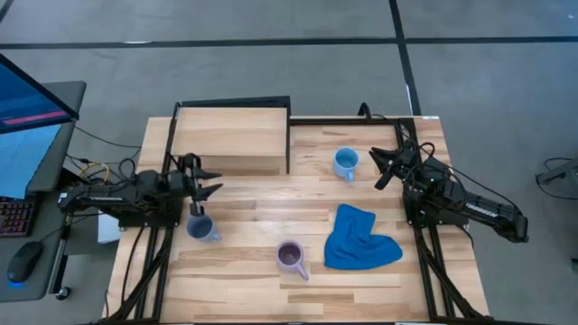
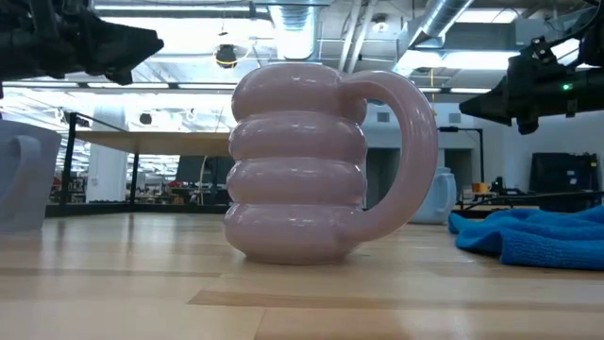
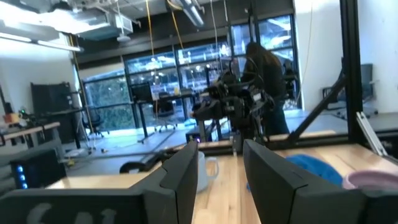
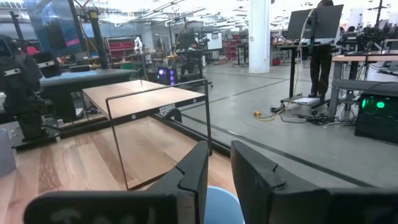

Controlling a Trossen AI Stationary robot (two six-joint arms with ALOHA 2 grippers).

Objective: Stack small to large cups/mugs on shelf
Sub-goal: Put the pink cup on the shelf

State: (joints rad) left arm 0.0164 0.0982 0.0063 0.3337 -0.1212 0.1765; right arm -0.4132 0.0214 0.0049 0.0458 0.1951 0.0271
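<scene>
Three mugs stand upright on their bases on the tabletop. The pale purple mug [image 1: 291, 256] [image 2: 311, 165] is near the front middle. The grey-blue mug [image 1: 200, 227] [image 2: 19, 179] is at the left. The bright light blue mug [image 1: 345, 163] [image 4: 217, 205] is at the far middle-right. The shelf [image 1: 232, 137] [image 4: 143, 93] stands at the far left. My left gripper [image 1: 212, 179] [image 3: 221, 180] is open, raised just beyond the grey-blue mug. My right gripper [image 1: 379, 169] [image 4: 219, 174] is open, raised just right of the light blue mug, touching nothing.
A crumpled blue cloth [image 1: 359, 239] [image 2: 538, 236] lies on the table right of the purple mug. Black frame rails [image 1: 289, 144] run along the shelf's right side and the table's far edge. A desk with a monitor [image 1: 27, 108] stands beyond the table's left edge.
</scene>
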